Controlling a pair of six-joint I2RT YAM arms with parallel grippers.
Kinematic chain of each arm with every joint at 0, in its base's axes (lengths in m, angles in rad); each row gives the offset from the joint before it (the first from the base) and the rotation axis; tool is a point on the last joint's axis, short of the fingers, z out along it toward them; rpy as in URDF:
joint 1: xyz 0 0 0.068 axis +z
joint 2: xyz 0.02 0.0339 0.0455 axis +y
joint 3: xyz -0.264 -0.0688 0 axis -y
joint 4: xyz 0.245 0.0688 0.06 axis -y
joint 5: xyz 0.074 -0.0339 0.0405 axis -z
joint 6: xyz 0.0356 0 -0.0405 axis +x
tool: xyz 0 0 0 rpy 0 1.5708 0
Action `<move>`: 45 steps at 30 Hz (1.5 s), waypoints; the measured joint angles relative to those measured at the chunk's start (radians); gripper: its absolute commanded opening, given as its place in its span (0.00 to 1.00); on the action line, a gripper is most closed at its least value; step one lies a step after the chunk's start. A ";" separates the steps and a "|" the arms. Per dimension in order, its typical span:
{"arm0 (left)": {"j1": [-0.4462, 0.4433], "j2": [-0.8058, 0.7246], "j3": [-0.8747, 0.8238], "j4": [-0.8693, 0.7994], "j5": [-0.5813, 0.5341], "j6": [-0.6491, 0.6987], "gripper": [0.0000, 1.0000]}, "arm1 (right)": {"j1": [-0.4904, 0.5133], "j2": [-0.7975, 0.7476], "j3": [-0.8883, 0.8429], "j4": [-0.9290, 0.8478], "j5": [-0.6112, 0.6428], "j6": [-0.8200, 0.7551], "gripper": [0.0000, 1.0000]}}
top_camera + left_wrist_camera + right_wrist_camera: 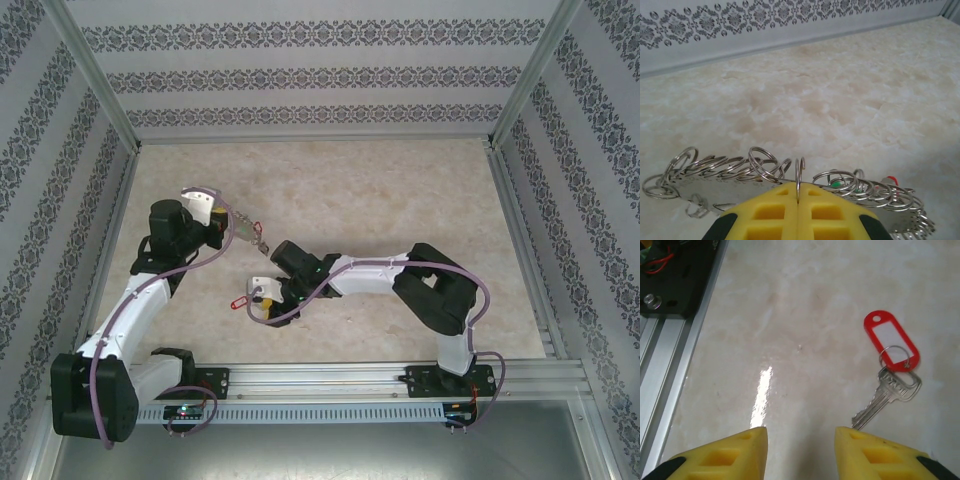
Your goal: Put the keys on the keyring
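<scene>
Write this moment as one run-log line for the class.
left jaws: shut on keyring | right jaws: open above table | red-tagged key: lying on table, not gripped

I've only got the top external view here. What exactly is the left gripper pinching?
Observer: On the left wrist view, the left gripper is shut on the keyring, a thin wire loop standing edge-on between its yellow fingers.
Operator: Does the right gripper have the red key?
Observer: No. The right wrist view shows the right gripper open, nothing in the gap; the red-tagged key lies flat on the table ahead, off to one side.
Operator: Anything else near the keyring?
Observer: Many small split rings bunch on both sides of it, with a bit of green tag among them.
</scene>
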 measured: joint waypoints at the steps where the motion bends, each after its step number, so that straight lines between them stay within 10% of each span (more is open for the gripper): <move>1: 0.004 -0.002 0.000 0.002 0.007 -0.004 0.00 | 0.006 0.000 0.000 0.016 0.011 0.008 0.41; 19: 0.047 -0.022 -0.024 0.062 0.023 -0.085 0.00 | 0.073 0.103 0.000 0.195 0.235 0.109 0.30; 41: 0.073 -0.036 -0.050 0.050 -0.113 -0.134 0.00 | 0.089 0.201 0.179 0.156 0.316 0.150 0.46; 45: 0.073 -0.037 -0.061 0.049 -0.120 -0.138 0.00 | 0.095 0.235 0.225 0.130 0.333 0.165 0.29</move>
